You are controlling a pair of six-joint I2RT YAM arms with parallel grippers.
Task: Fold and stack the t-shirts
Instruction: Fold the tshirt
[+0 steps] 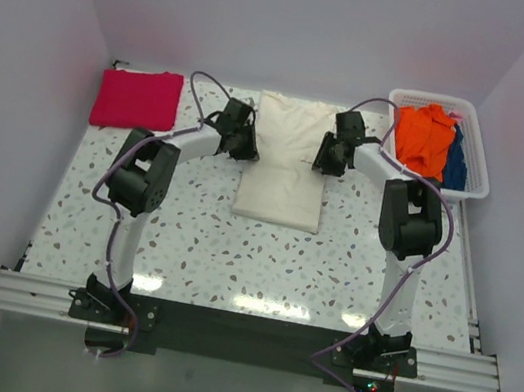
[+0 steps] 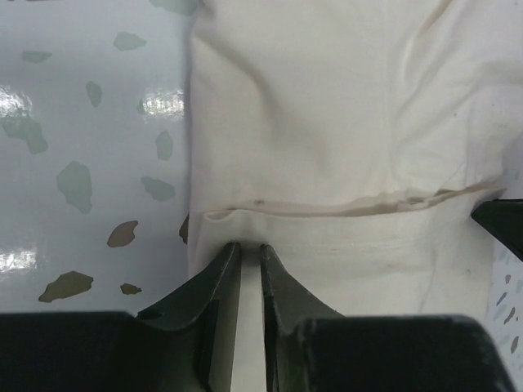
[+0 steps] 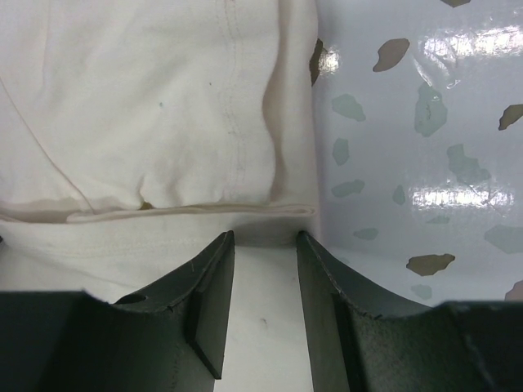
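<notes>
The cream-white t-shirt (image 1: 284,175) lies folded into a long strip in the middle of the table. The crimson-pink t-shirt (image 1: 137,100) lies folded at the far left corner. My left gripper (image 1: 241,142) sits at the strip's left edge. In the left wrist view my left gripper (image 2: 248,247) has its jaws nearly together on a layer of the cream cloth (image 2: 327,122), just below a folded edge. My right gripper (image 1: 330,155) sits at the strip's right edge. In the right wrist view my right gripper (image 3: 263,237) has its jaws apart, with cream cloth (image 3: 147,106) lying between them.
A white basket (image 1: 473,178) stands at the far right and holds an orange garment (image 1: 424,138) and a blue one (image 1: 458,160). The table is speckled terrazzo, with white walls on three sides.
</notes>
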